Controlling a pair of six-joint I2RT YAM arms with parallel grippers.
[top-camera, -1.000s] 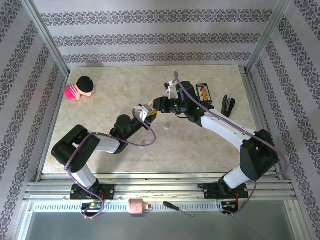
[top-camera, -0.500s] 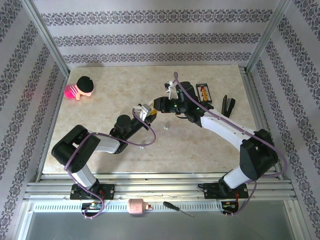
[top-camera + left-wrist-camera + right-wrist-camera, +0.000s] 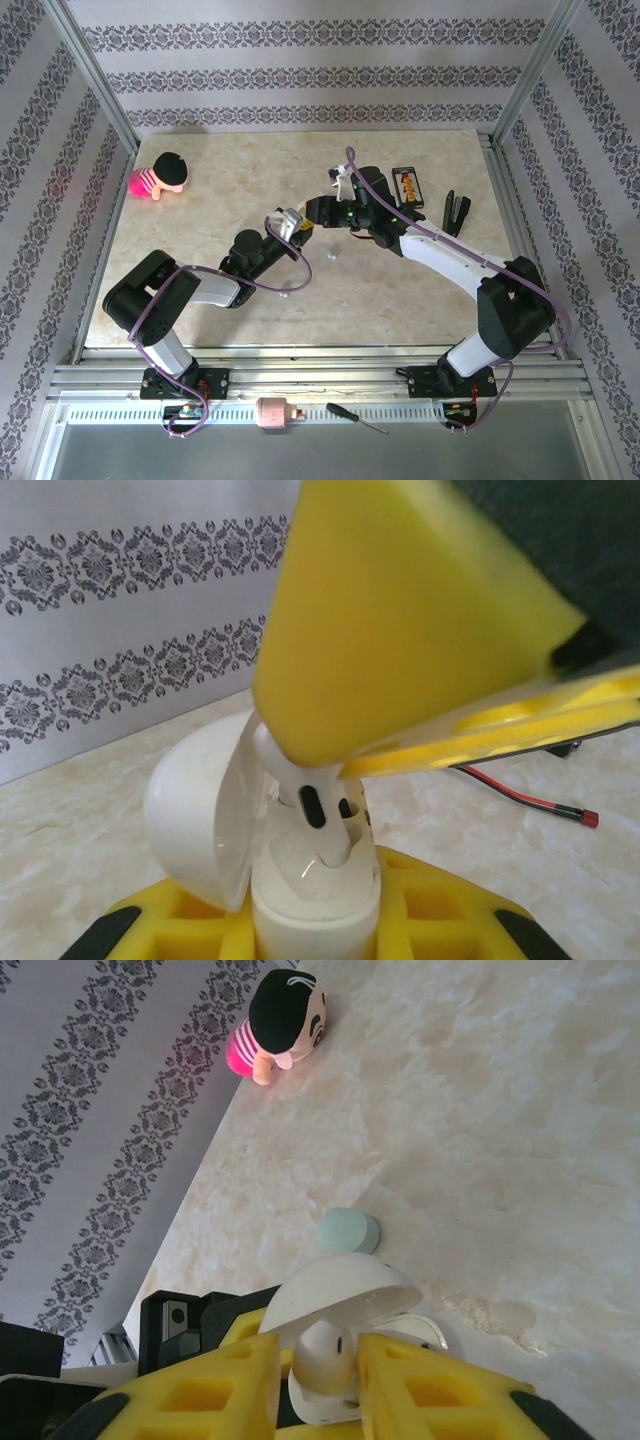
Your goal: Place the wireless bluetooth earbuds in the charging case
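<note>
Insertion step in hand. The left gripper (image 3: 315,935) is clamped on the base of the charging case (image 3: 315,905) and holds it upright above the marble table (image 3: 220,160), with its lid (image 3: 200,820) swung open to one side. The right gripper (image 3: 320,1365) is closed on a white earbud (image 3: 312,802) directly over the case's open mouth. From the left wrist, the bud's stem points down into the well, its tip at or just inside the rim. It is judged not yet seated, since the head stands clear above the case body. The next move likely calls for a short, straight lowering with the stem kept in line with the well, then letting go. The case must be held steady, because any tilt could jam the bud against the rim or the lid. The earbud is glossy white, with a rounded head and a short stem marked by a dark oval slot. The case is smooth, white and pebble-like. A pale green cylinder (image 3: 348,1230) lies on the table just beyond the case on the lid side, and a doll (image 3: 285,1020) sits well beyond the case, by the wall.
</note>
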